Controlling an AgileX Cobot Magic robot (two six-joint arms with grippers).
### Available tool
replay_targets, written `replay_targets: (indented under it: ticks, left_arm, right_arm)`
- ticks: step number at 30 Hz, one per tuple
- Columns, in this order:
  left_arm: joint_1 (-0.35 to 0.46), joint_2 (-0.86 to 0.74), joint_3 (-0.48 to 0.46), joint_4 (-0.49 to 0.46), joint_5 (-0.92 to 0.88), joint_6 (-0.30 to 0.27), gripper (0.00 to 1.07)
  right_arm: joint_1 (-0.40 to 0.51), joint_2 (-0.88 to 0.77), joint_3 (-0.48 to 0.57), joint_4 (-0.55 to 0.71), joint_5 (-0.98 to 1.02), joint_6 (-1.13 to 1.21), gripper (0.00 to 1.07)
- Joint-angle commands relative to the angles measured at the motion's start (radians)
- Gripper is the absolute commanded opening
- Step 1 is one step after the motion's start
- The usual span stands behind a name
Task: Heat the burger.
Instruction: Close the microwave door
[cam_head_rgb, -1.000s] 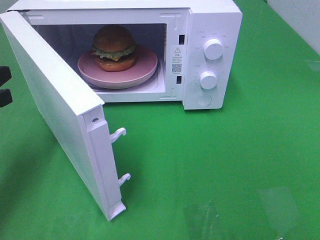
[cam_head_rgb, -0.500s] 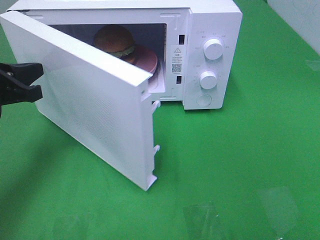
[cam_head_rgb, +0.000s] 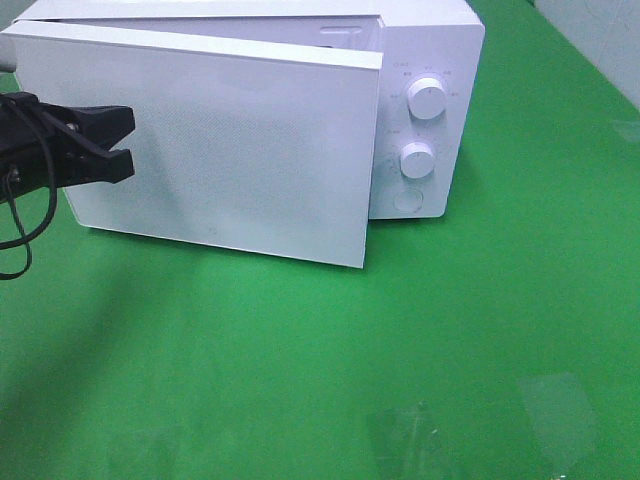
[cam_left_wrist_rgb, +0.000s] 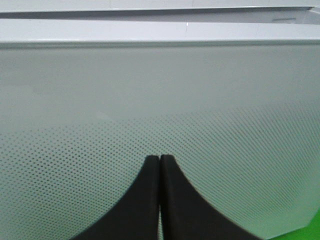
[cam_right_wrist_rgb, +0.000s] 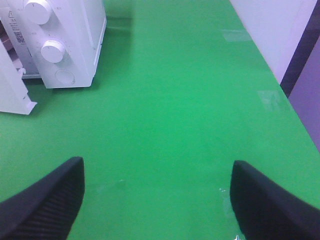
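Observation:
The burger is hidden behind the door (cam_head_rgb: 250, 150) of the white microwave (cam_head_rgb: 430, 60). That door stands almost shut, with a narrow gap at its latch side. My left gripper (cam_head_rgb: 128, 148) is shut and its tips press against the door's outer face near the hinge side. In the left wrist view the closed left gripper (cam_left_wrist_rgb: 159, 159) touches the dotted door panel (cam_left_wrist_rgb: 160, 90). My right gripper (cam_right_wrist_rgb: 157, 200) hangs open over bare green cloth, well to the right of the microwave (cam_right_wrist_rgb: 75, 45), with nothing between its fingers.
The microwave's control panel carries two white knobs (cam_head_rgb: 427, 99) (cam_head_rgb: 417, 160) and a round button (cam_head_rgb: 407, 201). Green cloth (cam_head_rgb: 400, 350) covers the table in front and to the right. A pale wall (cam_right_wrist_rgb: 270, 30) borders the table's right edge.
The door has swung from wide open to nearly shut, covering the burger and pink plate. My left gripper has moved right along with the door. The right gripper has stayed put.

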Motion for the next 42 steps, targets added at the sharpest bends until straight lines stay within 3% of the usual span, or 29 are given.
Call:
replay_targets:
  ticks: [1, 6, 7, 14, 20, 42]
  left_arm:
    - [-0.038, 0.023, -0.032, -0.035, -0.002, 0.021, 0.00]
    - [-0.087, 0.053, -0.066, -0.099, 0.008, 0.050, 0.00]
    - [-0.117, 0.076, -0.095, -0.150, 0.016, 0.074, 0.00]
    - [-0.150, 0.114, -0.145, -0.190, 0.028, 0.084, 0.00]
    - [-0.212, 0.181, -0.261, -0.246, 0.087, 0.107, 0.00]
    - [-0.304, 0.339, -0.542, -0.305, 0.187, 0.106, 0.00]
  right_arm:
    - [-0.004, -0.027, 0.000, 0.001, -0.006, -0.003, 0.76]
    - [-0.004, -0.027, 0.000, 0.001, -0.006, -0.003, 0.76]
    - [-0.004, -0.027, 0.000, 0.001, -0.006, -0.003, 0.76]
    - [-0.004, -0.027, 0.000, 0.001, -0.006, -0.003, 0.76]
    - [-0.004, -0.027, 0.000, 0.001, -0.006, -0.003, 0.76]
    - [-0.004, -0.027, 0.000, 0.001, -0.006, -0.003, 0.76]
